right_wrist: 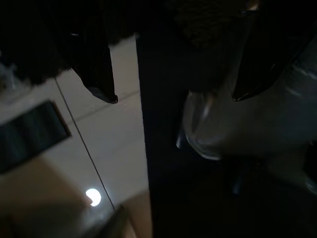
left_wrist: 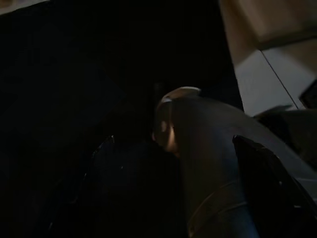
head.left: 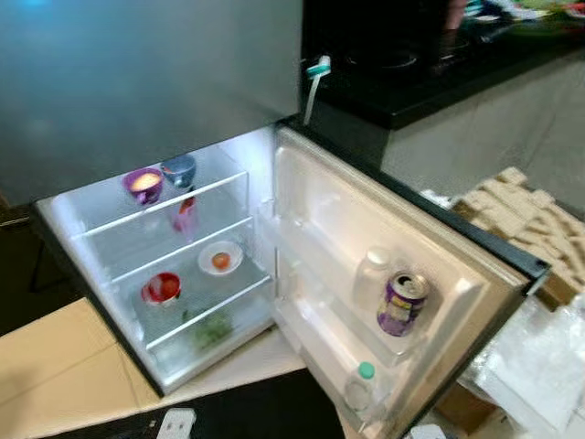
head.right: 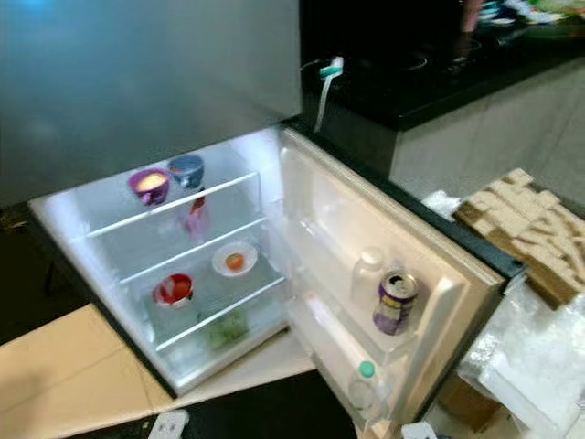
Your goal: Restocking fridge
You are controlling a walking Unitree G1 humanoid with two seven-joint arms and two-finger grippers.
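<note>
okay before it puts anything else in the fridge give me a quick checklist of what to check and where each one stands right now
1. Fridge door open wide enough to reach in: ok.
2. Free spot on the top shelf beside the purple cup and blue cup: ok.
3. Room on the door rack: partly taken by the purple can and white bottle; space to their left looks free: ok.
4. Left hand holding an item: something dark and rounded lies beyond its open fingers, nothing between them: no.
5. Right hand free: open, pointing at the floor: ok.
6. Path to the fridge past the cardboard on the floor: cannot tell.
</note>
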